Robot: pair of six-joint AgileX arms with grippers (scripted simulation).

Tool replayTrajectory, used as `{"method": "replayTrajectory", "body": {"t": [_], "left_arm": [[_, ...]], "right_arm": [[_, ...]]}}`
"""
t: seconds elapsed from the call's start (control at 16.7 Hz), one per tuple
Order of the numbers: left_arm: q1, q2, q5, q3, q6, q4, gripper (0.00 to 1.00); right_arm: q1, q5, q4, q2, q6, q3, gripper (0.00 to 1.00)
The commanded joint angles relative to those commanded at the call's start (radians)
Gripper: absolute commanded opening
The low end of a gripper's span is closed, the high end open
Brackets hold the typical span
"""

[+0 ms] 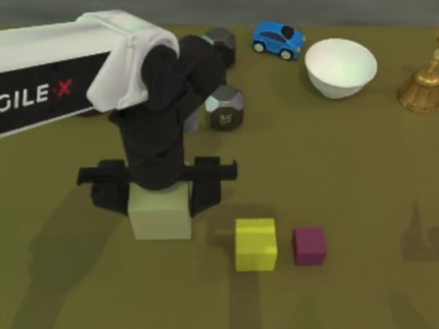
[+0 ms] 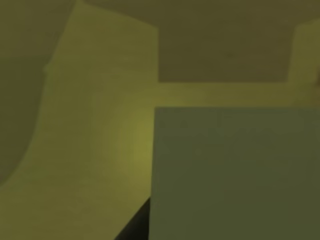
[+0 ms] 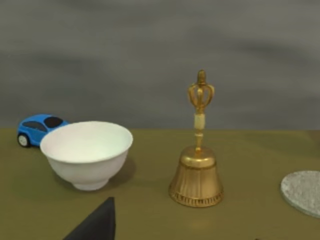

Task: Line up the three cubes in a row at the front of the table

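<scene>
The left gripper (image 1: pixel 159 199) is seen over the large pale yellow-green cube (image 1: pixel 162 214) at the front left of the table (image 1: pixel 357 171). Its fingers are spread wide, one finger (image 1: pixel 110 195) at the cube's left, the other at its right; whether either pad touches the cube's sides cannot be told. In the left wrist view the cube's top face (image 2: pixel 235 175) fills much of the frame.

The bright yellow cube (image 1: pixel 256 243) is set to the right of the large one, a clear gap between them. The small magenta cube (image 1: pixel 309 246) lies just beside the yellow one, apart from it. All three sit near the front edge, the large one farther back than the other two.

Toward the back are noted a dark dumbbell (image 1: pixel 225 108), partly hidden by the arm, a blue toy car (image 1: pixel 277 39), a white bowl (image 1: pixel 341 66) and a brass bell (image 1: pixel 420 86). A grey round pad (image 3: pixel 303 192) is seen in the right wrist view only.

The surface is plain olive-brown, with a grey wall behind. Of the right arm's claw, only a dark tip is seen; its state cannot be told.
</scene>
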Motion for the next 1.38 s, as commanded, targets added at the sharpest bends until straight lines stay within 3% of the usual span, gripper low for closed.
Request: {"method": "replayTrajectory", "body": {"t": [0.3, 0.72, 1.02, 1.38], "left_arm": [[0.005, 0.009, 0.000, -0.009, 0.005, 0.016, 0.00], [0.003, 0.084, 0.000, -0.158, 0.004, 0.247, 0.00], [0.003, 0.091, 0.000, -0.172, 0.004, 0.263, 0.00], [0.003, 0.091, 0.000, -0.172, 0.004, 0.263, 0.45]], "right_arm": [[0.000, 0.000, 0.000, 0.000, 0.000, 0.000, 1.00], [0.000, 0.000, 0.000, 0.000, 0.000, 0.000, 1.00], [0.000, 0.000, 0.000, 0.000, 0.000, 0.000, 1.00], [0.000, 0.000, 0.000, 0.000, 0.000, 0.000, 1.00]]}}
